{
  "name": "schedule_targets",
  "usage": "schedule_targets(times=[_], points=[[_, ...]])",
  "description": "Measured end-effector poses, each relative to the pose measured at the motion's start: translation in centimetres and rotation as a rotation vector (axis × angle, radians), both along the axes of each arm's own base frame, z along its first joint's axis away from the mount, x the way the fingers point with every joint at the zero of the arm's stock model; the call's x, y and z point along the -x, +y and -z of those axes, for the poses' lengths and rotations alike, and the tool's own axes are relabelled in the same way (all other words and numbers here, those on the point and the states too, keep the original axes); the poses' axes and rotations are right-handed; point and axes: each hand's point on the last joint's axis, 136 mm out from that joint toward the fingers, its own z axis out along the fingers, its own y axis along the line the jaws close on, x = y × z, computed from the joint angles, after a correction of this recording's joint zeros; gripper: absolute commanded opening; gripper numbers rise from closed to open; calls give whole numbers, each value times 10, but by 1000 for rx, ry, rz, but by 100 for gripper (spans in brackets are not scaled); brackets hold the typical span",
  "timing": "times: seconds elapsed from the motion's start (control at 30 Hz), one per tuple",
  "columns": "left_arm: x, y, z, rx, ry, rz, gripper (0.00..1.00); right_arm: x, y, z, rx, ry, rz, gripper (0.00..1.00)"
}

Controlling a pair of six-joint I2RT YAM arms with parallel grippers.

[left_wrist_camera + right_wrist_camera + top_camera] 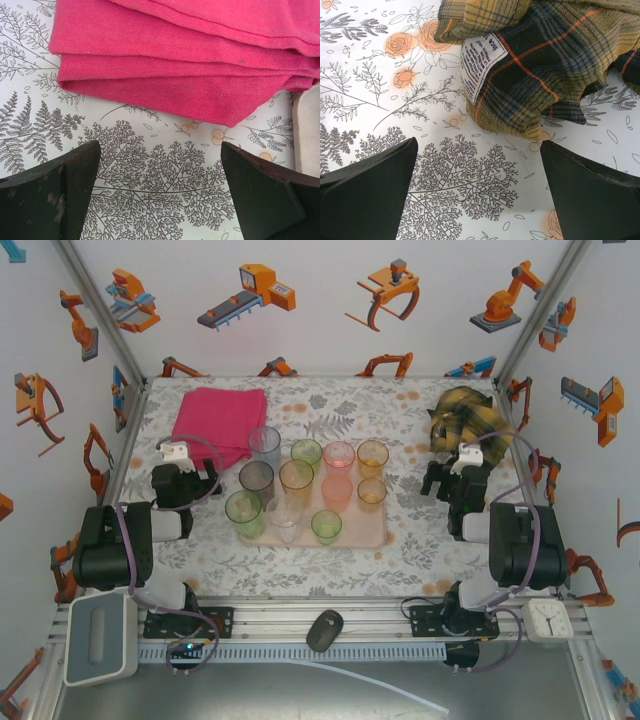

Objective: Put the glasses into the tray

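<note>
Magenta cloth (190,60), folded in layers, lies on the surface (160,200) just ahead of the left gripper (160,150). That gripper's two dark fingers (55,195) are spread wide, with only the fern-printed cover between them; it grips nothing. From above, the left gripper (180,455) sits at the near edge of the cloth.

To its right, between it and the right gripper (460,462), is the pale pink tray (372,528). The glasses (296,478) stand upright there in a tight cluster of about eleven: orange, green, pink, smoky grey and clear. The nearer ones are plainly on the tray. Whether the farthest row, including the tall clear one nearest the cloth, is inside its rim I cannot tell.

The right gripper (479,145) is likewise wide open and empty, its fingers (370,190) low over the floral print. Just ahead of it lies a crumpled plaid cloth (545,60) in yellow, dark blue and orange, with a white label (477,62) turned toward the gripper. The tray and the glasses are off to this gripper's left, apart from it.
</note>
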Motion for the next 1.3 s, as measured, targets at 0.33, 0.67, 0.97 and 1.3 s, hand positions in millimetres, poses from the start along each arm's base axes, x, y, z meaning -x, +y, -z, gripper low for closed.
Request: schedule_targets(times=[0.33,0.67,0.97,1.3], points=[[1,2,2,-8,7,-10,97,0,0,0,0,0,0,99],[1,0,2,-10,8,-4,97,0,5,0,1,-2,-30,99],[1,0,2,-13,10,-6,97,1,16,-7,2,-43,-100,99],[1,0,3,-13,13,-6,97,-3,12,-8,8,-35,-83,99]])
